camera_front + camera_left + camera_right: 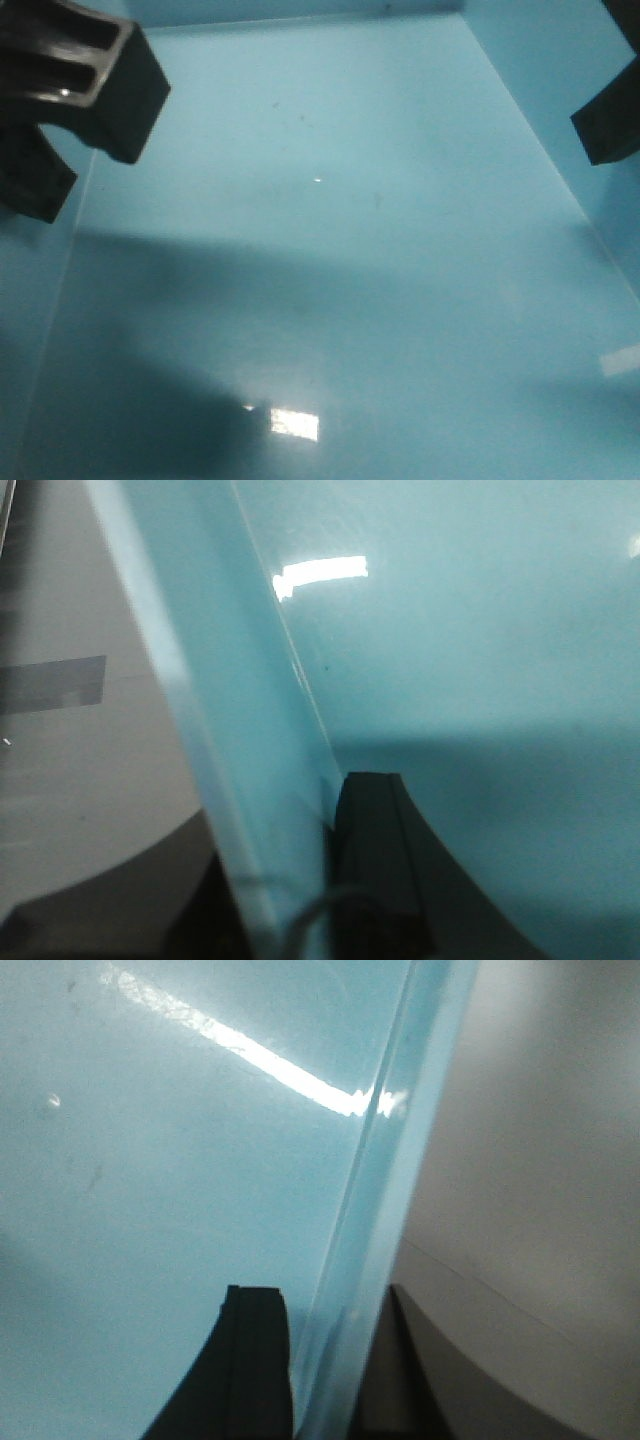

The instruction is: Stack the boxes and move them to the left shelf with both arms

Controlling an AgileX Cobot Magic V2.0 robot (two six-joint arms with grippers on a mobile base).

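Evidently the two-arm grasp is in hand: the light blue bin point(350, 250) fills the front view. One side wall is clamped by the left gripper point(285, 880), low in its wrist view, and the opposite wall by the right gripper point(335, 1360). No shelf is seen. Next, a level, matched lift leftward is called for.

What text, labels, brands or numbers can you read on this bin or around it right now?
None can be read in any view.
The light blue box: bare plastic, with only glare spots and faint specks.
The grey patch on the surface beside the box, left wrist view: blank, no writing visible.
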